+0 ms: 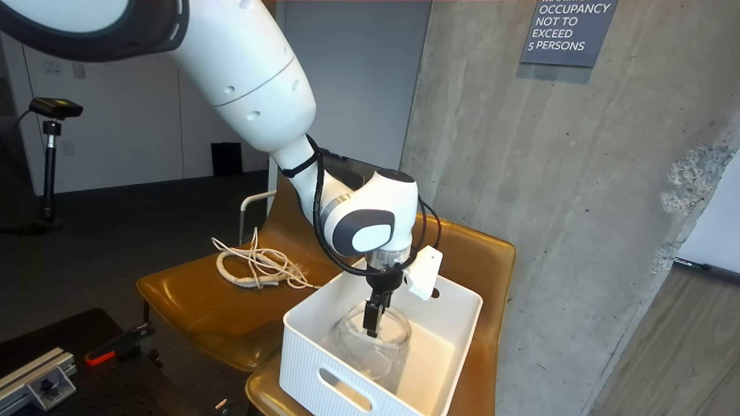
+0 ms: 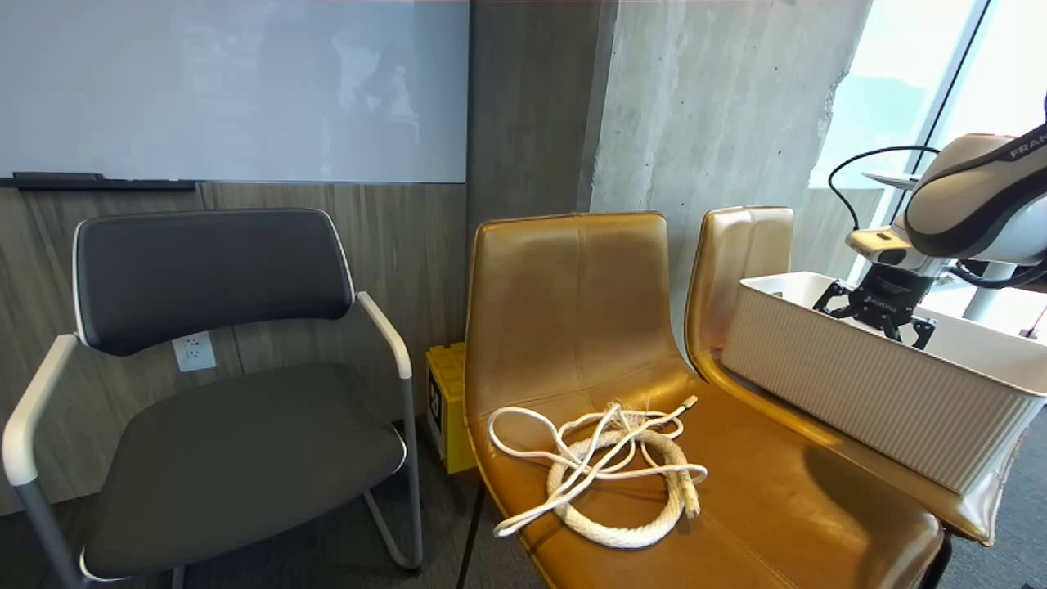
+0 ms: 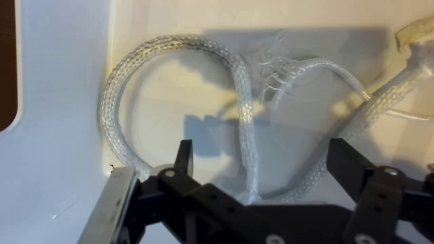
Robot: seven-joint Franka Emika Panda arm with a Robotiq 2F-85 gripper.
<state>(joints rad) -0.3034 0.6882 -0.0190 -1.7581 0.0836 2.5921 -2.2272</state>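
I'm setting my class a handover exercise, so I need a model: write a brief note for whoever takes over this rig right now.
End effector: jaws apart inside the white bin, nothing gripped.
Things: braided rope and a thinner cord with a frayed end lie in the bin. A rope coil lies on the neighbouring chair.
Done: the end effector is in place over the braided rope.
Left: no rope is held; the coil is outside the bin. Whether this is a pickup or a release, the pictures don't settle.
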